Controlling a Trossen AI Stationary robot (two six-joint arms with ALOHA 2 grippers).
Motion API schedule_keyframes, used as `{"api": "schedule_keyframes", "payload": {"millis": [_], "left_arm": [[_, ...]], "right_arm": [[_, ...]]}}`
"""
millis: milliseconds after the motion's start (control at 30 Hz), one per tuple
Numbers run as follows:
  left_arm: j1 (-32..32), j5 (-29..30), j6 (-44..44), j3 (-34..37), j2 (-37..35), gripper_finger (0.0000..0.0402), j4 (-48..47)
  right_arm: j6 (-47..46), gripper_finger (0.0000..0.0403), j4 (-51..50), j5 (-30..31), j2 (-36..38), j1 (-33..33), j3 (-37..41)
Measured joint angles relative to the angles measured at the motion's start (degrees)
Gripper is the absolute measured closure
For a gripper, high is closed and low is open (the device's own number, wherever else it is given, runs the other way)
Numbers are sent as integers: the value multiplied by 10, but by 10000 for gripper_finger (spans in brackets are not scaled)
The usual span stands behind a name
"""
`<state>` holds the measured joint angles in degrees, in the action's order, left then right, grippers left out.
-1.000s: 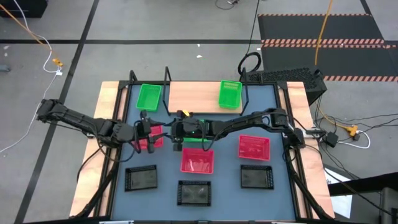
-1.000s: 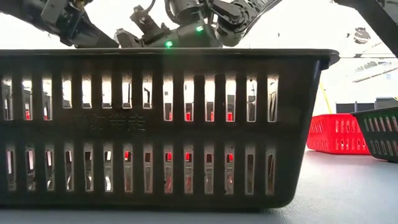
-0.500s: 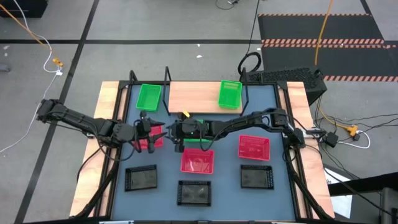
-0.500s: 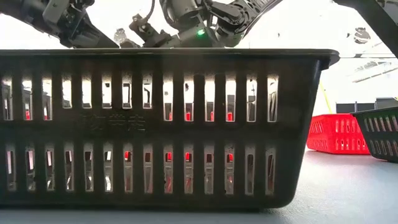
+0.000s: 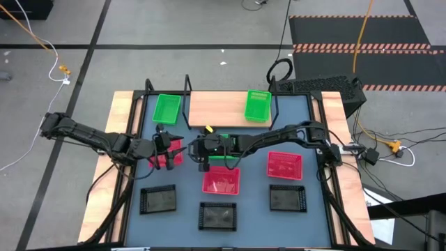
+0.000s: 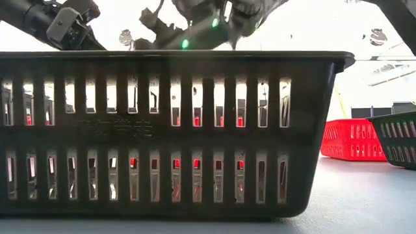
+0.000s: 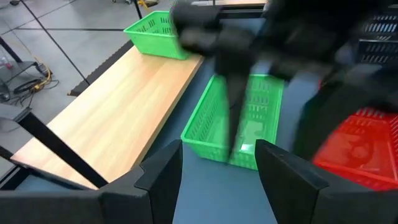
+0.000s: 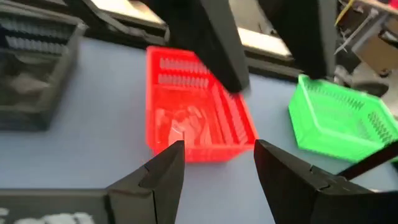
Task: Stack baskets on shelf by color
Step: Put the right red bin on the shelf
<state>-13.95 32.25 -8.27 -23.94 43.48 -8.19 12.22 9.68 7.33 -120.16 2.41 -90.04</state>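
Observation:
The shelf [image 5: 217, 109] is a light-wood board at the table's far side. One green basket [image 5: 166, 109] stands on the tabletop to its left and another [image 5: 258, 106] on its right end. A third green basket [image 7: 245, 121] rests on the tabletop just in front of the shelf, under my right arm. My left gripper [image 5: 174, 148] hovers open over a red basket [image 5: 171, 155], its fingers [image 7: 168, 171] pointing at the third green basket. My right gripper [image 5: 197, 151] hovers open beside that green basket, facing the red basket [image 8: 193, 124].
Two more red baskets [image 5: 221, 180] [image 5: 284, 165] sit mid-table. Three black baskets [image 5: 158, 200] [image 5: 218, 215] [image 5: 288, 199] line the near edge, and one of them [image 6: 169, 130] fills the low view. The shelf's middle is bare wood. The two grippers stand close, tip to tip.
My right gripper has tipped at the wrist above the green basket in front of the shelf while staying in nearly the same spot. No basket has moved.

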Motion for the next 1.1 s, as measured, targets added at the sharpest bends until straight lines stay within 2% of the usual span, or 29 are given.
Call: {"api": "schedule_keyframes", "payload": {"millis": [167, 333, 400, 600, 733, 900, 1100], "left_arm": [[8, 0, -6, 0, 0, 199, -31], [22, 4, -12, 2, 0, 199, -58], [33, 16, -4, 7, 0, 199, -44], [92, 41, 37, 10, 0, 199, 11], [138, 38, 63, 10, 0, 199, 63], [170, 24, 48, 10, 0, 199, 80], [169, 23, -15, 10, 0, 199, 16]], "right_arm": [[27, 232, -66, -1, 63, 6, 0], [42, 246, -56, -8, 88, -25, 8], [49, 249, -35, -38, 87, -47, 22], [43, 252, 44, -180, 71, -121, 44], [22, 253, 66, -234, 67, -155, 43], [28, 253, 64, -240, 58, -158, 43], [61, 253, 97, -241, 34, -134, 43]]}}
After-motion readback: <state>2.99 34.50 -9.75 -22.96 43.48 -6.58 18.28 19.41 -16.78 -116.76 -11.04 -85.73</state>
